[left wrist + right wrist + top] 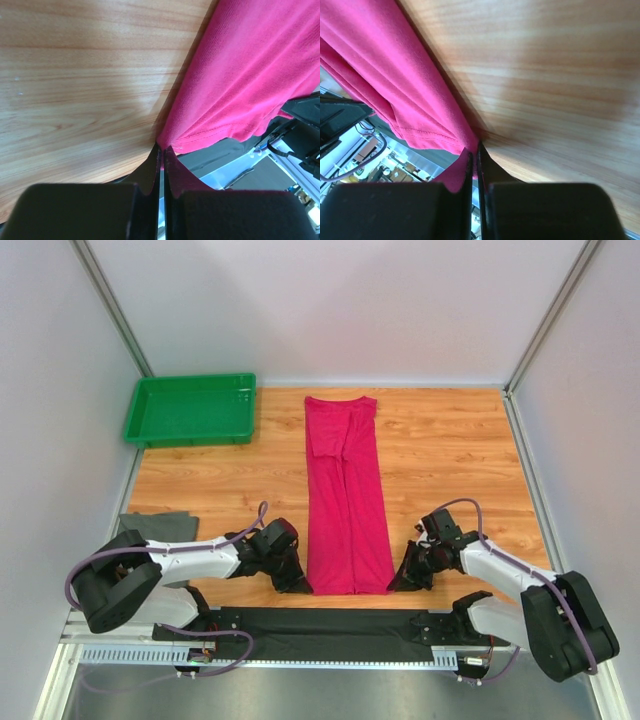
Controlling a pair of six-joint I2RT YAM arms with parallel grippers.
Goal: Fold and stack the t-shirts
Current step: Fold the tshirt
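A magenta-pink t-shirt (345,490) lies on the wooden table as a long narrow strip, sides folded in, running from the far middle to the near edge. My left gripper (298,583) is shut on its near left corner, and the pinched hem shows in the left wrist view (210,135). My right gripper (402,580) is shut on its near right corner, and the pinched cloth shows in the right wrist view (435,135). Both sets of fingers sit low at the table surface.
A green plastic tray (190,410) stands at the far left corner. A grey cloth (160,525) lies at the left edge behind my left arm. A black strip (320,625) runs along the near edge. White walls enclose the table.
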